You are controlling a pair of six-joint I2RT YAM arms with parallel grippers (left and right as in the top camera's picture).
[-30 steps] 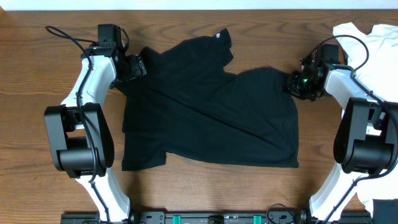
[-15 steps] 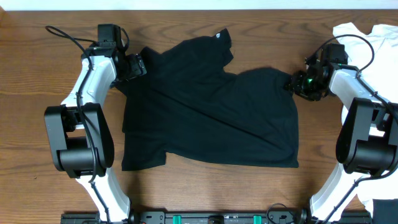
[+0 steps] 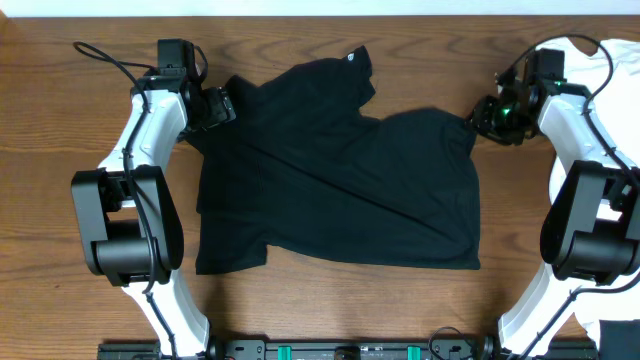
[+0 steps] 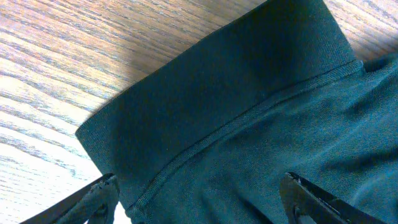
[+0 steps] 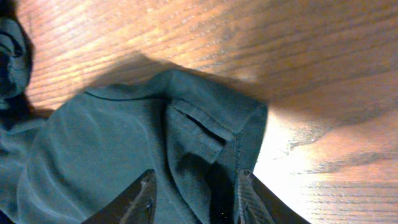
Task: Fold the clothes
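A black T-shirt (image 3: 335, 175) lies partly folded and creased on the wooden table. My left gripper (image 3: 217, 108) is at its upper left sleeve. In the left wrist view the fingers (image 4: 199, 199) are spread wide over the sleeve hem (image 4: 205, 93), holding nothing. My right gripper (image 3: 487, 115) is at the shirt's upper right corner. In the right wrist view its fingers (image 5: 194, 199) are partly closed on either side of a raised fold of that corner (image 5: 205, 134). A dark gap still shows beside the right finger.
A pile of white clothes (image 3: 590, 60) lies at the table's far right edge, behind my right arm. More white cloth (image 3: 620, 332) shows at the bottom right corner. Bare wood (image 3: 60, 150) surrounds the shirt on the left and front.
My right gripper has moved up and slightly right along the shirt's upper right corner. The left arm and the shirt's body have not moved.
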